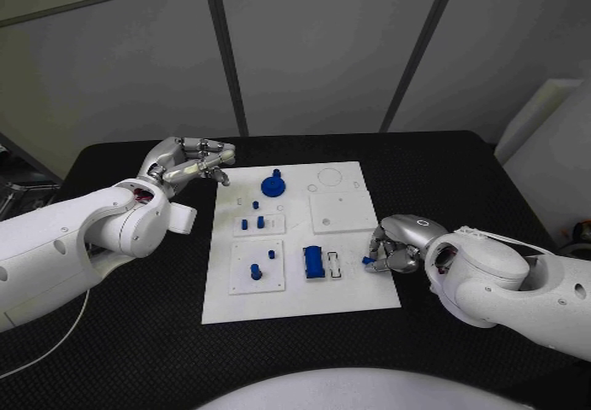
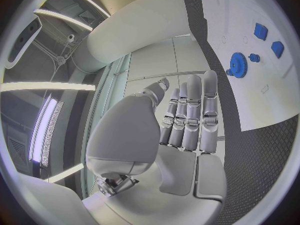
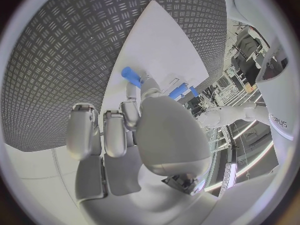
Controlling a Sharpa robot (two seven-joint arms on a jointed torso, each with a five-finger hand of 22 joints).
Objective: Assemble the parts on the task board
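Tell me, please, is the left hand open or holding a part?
Open: the left hand holds nothing, its fingers straight beside the task board.

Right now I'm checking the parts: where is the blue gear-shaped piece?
In the head view the blue gear-shaped piece sits on the task board, in its far left part, close to the left hand.

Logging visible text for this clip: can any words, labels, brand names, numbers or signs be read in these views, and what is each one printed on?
No text can be read with confidence.
Right wrist view: dark lettering on the white robot arm casing, too small and bent to read.
Head view: the white rectangular task board and its small blue plastic parts carry no legible print.
Left wrist view: a tiny mark on the board near the blue round part, too small to read.
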